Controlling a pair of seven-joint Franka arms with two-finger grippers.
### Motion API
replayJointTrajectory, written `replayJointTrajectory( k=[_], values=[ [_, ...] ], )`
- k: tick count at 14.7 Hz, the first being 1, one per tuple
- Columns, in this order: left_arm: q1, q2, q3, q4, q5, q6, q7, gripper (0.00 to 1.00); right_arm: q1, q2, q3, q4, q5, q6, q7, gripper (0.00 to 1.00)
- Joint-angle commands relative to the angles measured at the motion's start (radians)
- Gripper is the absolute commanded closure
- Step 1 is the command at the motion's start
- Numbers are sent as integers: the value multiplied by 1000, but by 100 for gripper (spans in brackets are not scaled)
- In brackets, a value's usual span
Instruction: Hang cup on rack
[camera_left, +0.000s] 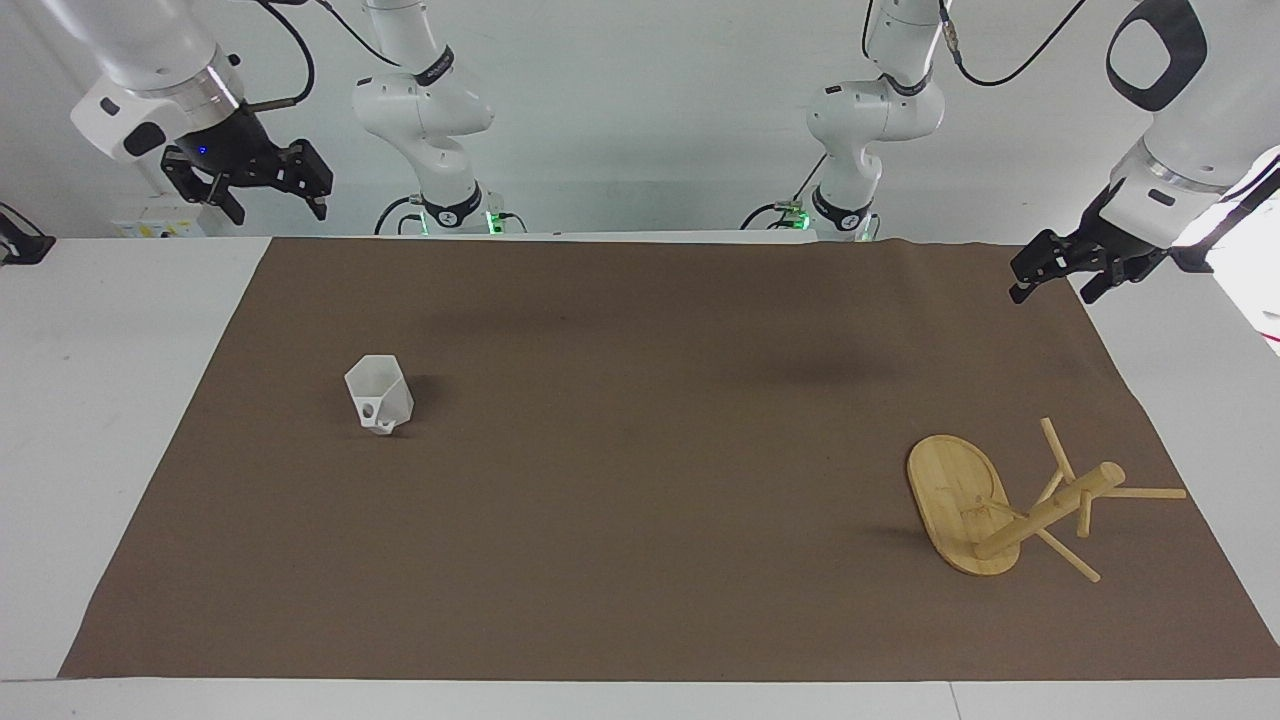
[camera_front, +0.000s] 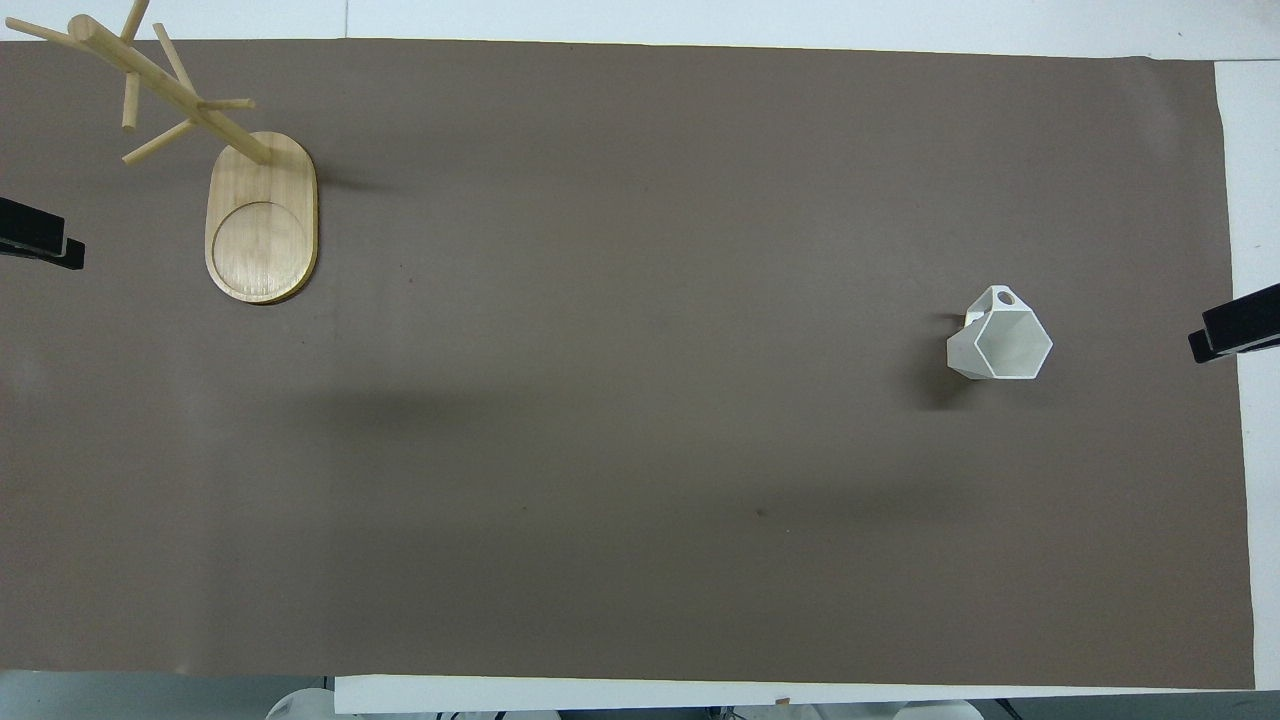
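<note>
The white faceted cup (camera_left: 378, 395) (camera_front: 1000, 345) stands upright on the brown mat toward the right arm's end, its mouth up and its handle turned away from the robots. The bamboo rack (camera_left: 960, 505) (camera_front: 262, 215) stands on its oval base toward the left arm's end, its pegs bare. My right gripper (camera_left: 278, 208) hangs open and empty in the air above the table at its own end. Above the mat's edge at the other end, my left gripper (camera_left: 1055, 290) is open and empty too. Both arms wait, well apart from the cup and the rack.
A brown mat (camera_left: 640, 480) covers most of the white table (camera_left: 110, 400). Nothing else lies on it. The two arm bases (camera_left: 450, 205) stand at the table's edge on the robots' side.
</note>
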Motion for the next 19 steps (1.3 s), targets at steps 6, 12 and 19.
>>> replayJointTrajectory(
  k=[6,12,19],
  values=[
    [18,-24,-19,-27,19,-1,-5,0,0,-3,11,-8,-3,-9,-7,1],
    [18,-24,-19,-27,19,-1,-5,0,-88,-3,-4,-10,111,67,-572,1],
    [18,-24,-19,-27,19,-1,-5,0,-430,344,2,143,502,43,-1432,0]
  ],
)
